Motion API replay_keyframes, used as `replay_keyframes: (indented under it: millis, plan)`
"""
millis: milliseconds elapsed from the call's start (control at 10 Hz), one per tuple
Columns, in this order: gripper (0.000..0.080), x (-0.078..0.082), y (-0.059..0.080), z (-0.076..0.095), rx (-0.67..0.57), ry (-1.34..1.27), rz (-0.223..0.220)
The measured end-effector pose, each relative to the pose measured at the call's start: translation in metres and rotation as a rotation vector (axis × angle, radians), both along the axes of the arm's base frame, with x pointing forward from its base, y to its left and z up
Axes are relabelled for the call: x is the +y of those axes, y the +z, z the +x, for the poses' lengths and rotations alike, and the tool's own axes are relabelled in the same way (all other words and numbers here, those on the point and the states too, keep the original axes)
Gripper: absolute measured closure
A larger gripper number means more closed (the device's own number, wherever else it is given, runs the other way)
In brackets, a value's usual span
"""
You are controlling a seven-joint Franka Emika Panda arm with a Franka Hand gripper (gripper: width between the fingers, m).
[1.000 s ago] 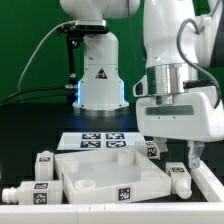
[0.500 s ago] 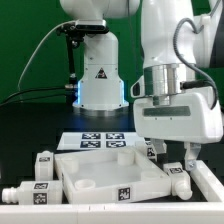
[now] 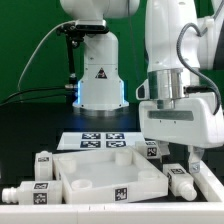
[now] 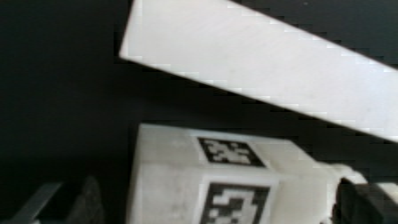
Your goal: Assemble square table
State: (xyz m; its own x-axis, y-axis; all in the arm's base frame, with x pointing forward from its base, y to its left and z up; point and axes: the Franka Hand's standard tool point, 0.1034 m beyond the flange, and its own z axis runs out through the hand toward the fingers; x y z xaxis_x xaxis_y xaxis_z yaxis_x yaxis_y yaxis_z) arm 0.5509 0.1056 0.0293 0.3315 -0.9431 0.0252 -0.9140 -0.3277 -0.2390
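Square table slab (image 3: 100,172) is found flat at centre, no leg fitted. On ext. view's left, 2 legs (image 3: 42,160) are laid loose beside it; marker board (image 3: 98,140) is seen behind. On the right, 2 more lie by the rim, with the right-hand leg (image 3: 180,180) beneath the gripper (image 3: 188,156), jaws spread, nothing held. Assembly is judged barely begun: 4 legs remain to be fitted.

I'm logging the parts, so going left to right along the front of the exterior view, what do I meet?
lying leg → square tabletop → right-hand leg. The other legs overlap these, so they are left out.
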Motion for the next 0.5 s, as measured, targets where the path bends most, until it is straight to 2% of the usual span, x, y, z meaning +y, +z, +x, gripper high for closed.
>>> replay_keyframes:
  millis: [100,300,400,500]
  plan:
    - [0.015,0.0,0.0,0.0,0.0,0.0,0.0]
    - [0.015,0.014,-0.001,-0.004,0.023,0.079,-0.009]
    - [0.015,0.01,-0.002,-0.005,0.02,0.121,-0.022]
    - [0.015,0.0,-0.002,-0.002,-0.006,0.163,-0.049]
